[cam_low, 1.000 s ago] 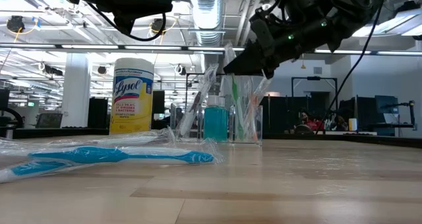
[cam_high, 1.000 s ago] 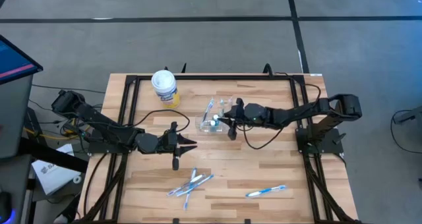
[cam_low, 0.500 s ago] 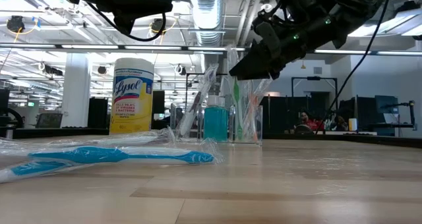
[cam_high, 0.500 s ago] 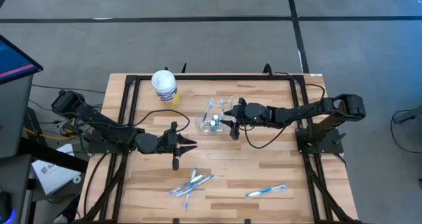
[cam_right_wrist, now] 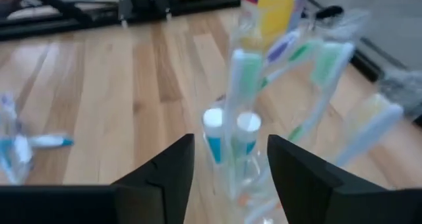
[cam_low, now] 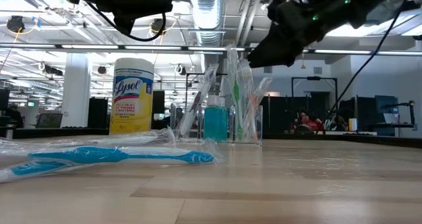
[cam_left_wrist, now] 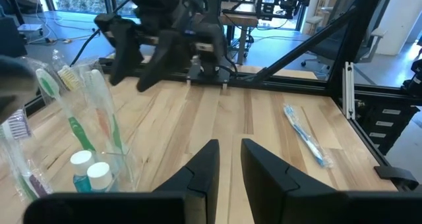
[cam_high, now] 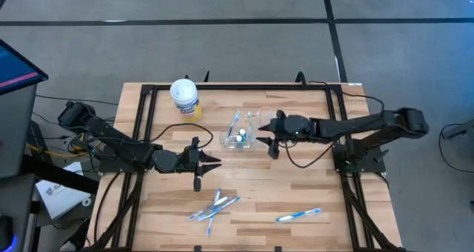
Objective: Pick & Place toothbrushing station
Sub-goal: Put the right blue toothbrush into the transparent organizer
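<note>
Toothbrushes (cam_high: 235,124) in clear wrappers and two small teal bottles are stood upright in the clear plastic cup (cam_high: 238,138) near the middle of the table (cam_high: 311,185). The right gripper (cam_high: 261,136) is seen just beside the cup, above the table, its fingers (cam_right_wrist: 300,178) spread apart and empty. The left gripper (cam_high: 212,163) hangs nearer the front, its fingers (cam_left_wrist: 208,165) almost together, nothing between them. More wrapped toothbrushes (cam_high: 213,206) lie flat near the front edge, another (cam_high: 299,216) to their right.
</note>
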{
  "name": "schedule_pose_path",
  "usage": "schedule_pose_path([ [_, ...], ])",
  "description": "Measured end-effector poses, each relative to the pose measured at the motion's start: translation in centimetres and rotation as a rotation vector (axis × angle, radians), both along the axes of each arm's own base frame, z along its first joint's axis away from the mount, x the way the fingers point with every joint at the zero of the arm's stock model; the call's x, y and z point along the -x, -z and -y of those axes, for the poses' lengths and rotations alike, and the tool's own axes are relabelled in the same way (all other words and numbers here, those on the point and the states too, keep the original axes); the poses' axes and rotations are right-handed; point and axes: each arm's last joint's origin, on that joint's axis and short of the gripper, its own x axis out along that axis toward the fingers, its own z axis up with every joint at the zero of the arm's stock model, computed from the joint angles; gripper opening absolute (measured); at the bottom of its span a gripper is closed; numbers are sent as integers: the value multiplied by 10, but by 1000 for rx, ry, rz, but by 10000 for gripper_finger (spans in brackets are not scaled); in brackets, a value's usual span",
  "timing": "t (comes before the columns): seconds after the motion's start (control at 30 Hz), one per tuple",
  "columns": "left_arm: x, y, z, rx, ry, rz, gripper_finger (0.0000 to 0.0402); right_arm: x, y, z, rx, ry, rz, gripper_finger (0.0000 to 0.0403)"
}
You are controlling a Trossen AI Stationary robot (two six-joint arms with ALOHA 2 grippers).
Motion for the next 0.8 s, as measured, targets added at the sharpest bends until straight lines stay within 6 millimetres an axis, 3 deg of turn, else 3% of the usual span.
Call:
schedule_pose_path([
  [0.27, 0, 0, 0, 0, 0, 0, 57, 17, -1, -23, -52, -64, -114, 168],
  [0.8, 0, 0, 0, 0, 0, 1, 57, 42, 12, -93, -166, -291, -306, 168],
])
